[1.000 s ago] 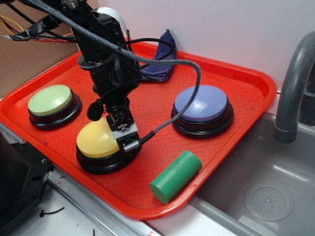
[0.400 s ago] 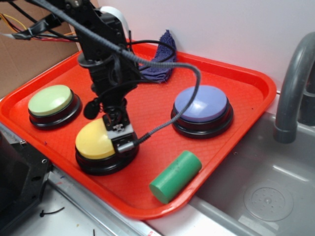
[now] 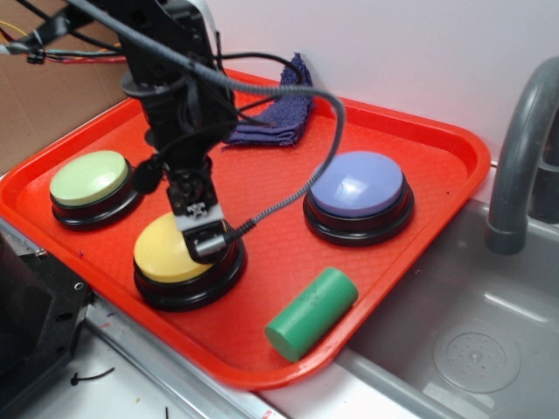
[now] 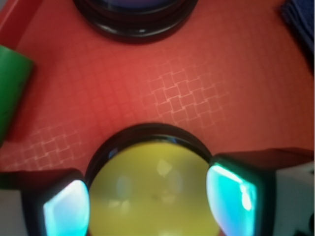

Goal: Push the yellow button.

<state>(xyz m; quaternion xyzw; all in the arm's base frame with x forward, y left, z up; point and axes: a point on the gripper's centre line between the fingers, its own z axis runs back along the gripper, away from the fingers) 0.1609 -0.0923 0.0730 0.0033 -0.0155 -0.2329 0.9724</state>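
Gripper (image 3: 203,240) poised on yellow button (image 3: 170,253), press step in hand.
Exterior: button sits at seven o'clock on red tray (image 3: 437,157). Wrist: pads (image 4: 231,191) spread wide, flanking the dome (image 4: 152,191) at nine and three o'clock; next move probably calls for a lift off the button.

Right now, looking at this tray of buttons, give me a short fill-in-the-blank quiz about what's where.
1. The tool sits over the button whose dome is ____.
2. In the exterior view, the green cylinder lies on the red tray nearest the ____ button.
3. The crumpled cloth at the tray's far edge is dark ____.
4. In the wrist view, the two fingers stand on either side of the dome, so the tool is ____.

Missing words: yellow; blue-purple; blue; open
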